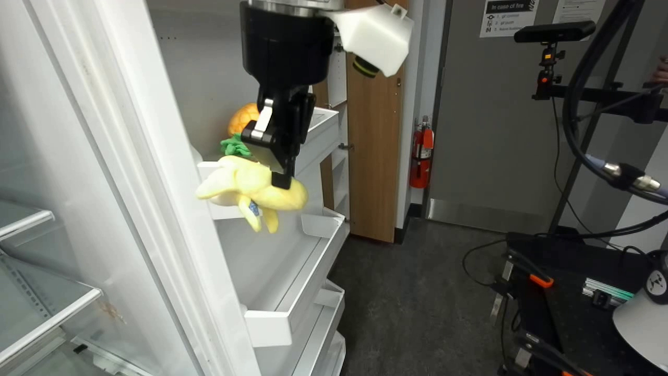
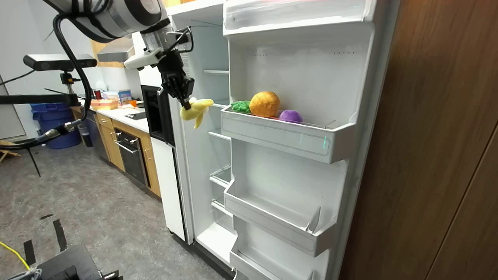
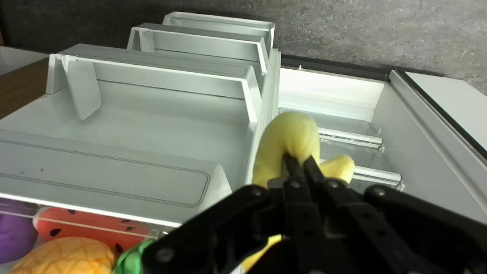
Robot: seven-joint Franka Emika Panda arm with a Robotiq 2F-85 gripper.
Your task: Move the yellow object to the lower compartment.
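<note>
Pincer (image 3: 301, 163) clamps the yellow bananas (image 2: 197, 110) in mid-air

They hang near the upper door bin (image 2: 277, 135), apart from it, the lower bin (image 2: 272, 224) being further down. They look light, soft and squashy, hardly fragile, though the surface may be slick. The fingertips (image 1: 282, 180) press into one plump curve, a sensible hold; the free ends could catch going in.

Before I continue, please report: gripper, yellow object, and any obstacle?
Gripper closed, pinching yellow object. Object in the air, not yet in lower bin. Fruit bin above may obstruct the way down.
</note>
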